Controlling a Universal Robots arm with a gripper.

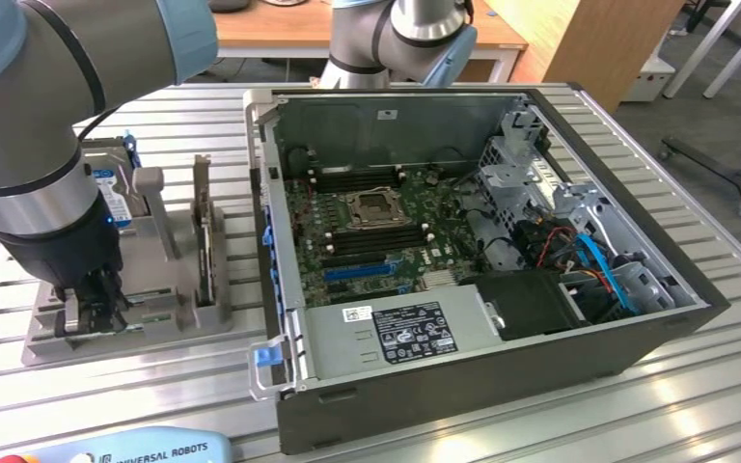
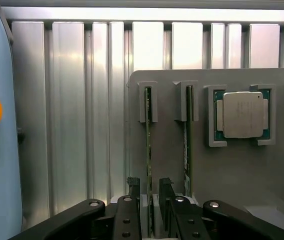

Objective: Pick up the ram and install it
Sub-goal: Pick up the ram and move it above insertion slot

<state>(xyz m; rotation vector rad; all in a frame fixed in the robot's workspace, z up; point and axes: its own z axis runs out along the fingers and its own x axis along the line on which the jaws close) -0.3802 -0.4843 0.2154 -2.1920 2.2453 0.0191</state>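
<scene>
Wooden desk (image 1: 274,29) and cabinet (image 1: 583,43) behind; dark floor (image 1: 712,121) (perhaps carpet).

We see a slatted aluminium counter (image 1: 693,405) carrying an open computer case (image 1: 474,400) — its motherboard (image 1: 384,241) lies exposed, with a silver power supply (image 1: 397,336) along the near wall. At the exterior view's left stands a grey holder (image 1: 209,318); in the wrist view a silver processor (image 2: 242,114) sits in its square pocket. A pale blue pendant (image 1: 139,449) lies at the counter's near edge.
</scene>
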